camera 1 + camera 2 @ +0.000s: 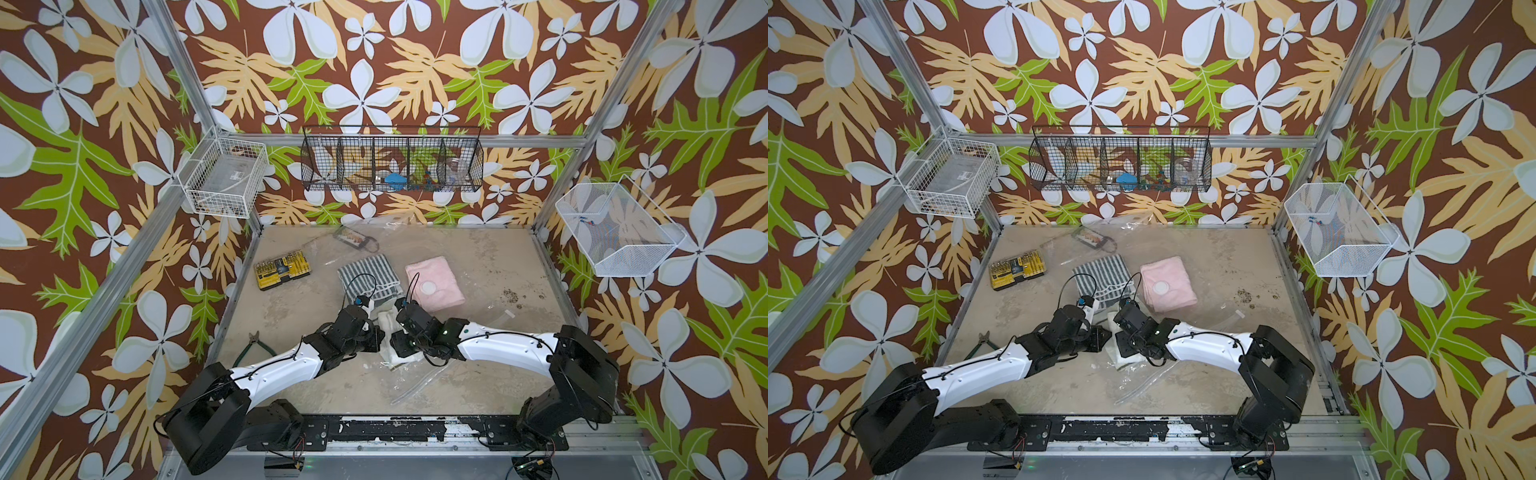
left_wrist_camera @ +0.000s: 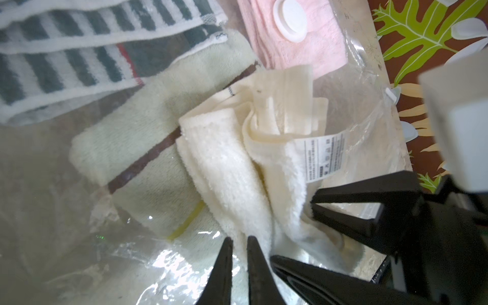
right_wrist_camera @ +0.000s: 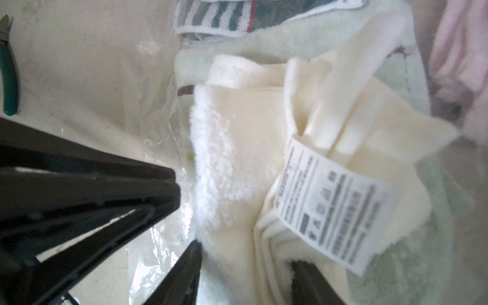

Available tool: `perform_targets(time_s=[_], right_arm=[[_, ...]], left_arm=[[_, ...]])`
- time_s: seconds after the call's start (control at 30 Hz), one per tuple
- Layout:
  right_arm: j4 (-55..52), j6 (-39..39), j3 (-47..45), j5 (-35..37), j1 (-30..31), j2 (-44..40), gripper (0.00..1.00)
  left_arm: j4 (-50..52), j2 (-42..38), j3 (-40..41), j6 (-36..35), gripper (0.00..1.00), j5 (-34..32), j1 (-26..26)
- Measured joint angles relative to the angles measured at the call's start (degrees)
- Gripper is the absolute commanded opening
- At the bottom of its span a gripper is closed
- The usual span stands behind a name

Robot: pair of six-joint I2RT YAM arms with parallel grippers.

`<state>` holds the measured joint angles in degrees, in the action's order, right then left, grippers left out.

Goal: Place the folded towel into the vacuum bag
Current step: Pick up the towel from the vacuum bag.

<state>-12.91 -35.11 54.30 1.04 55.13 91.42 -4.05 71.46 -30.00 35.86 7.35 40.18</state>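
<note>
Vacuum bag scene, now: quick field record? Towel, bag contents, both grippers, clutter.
cream towel: crumpled at the bag mouth, care label up, lying on the pale green towel
vacuum bag: flat on the table, white valve over the pink towel
under film: striped towel, pink towel, pale green towel
left gripper: nearly closed, seemingly pinching bag film
right gripper: open, fingers either side of cream towel
clutter: yellow bit set, green-handled cutters

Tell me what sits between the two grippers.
The cream towel, bunched up with its label showing. Both wrist views show it between the left gripper, jaws shut on the clear bag, and the right gripper, jaws open.
</note>
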Motion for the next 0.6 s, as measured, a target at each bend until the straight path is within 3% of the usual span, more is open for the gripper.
perform_targets(time_s=[0.33, 0.6], right_arm=[[-0.9, -0.5, 1.6, -2.1, 0.5, -3.0, 0.69], [-1.4, -0.4, 2.8, 2.3, 4.5, 4.3, 0.71]], left_arm=[[-0.9, 3.1, 0.3, -0.1, 0.15, 0.7, 0.0], [-0.7, 4.2, 0.5, -0.2, 0.14, 0.4, -0.2]])
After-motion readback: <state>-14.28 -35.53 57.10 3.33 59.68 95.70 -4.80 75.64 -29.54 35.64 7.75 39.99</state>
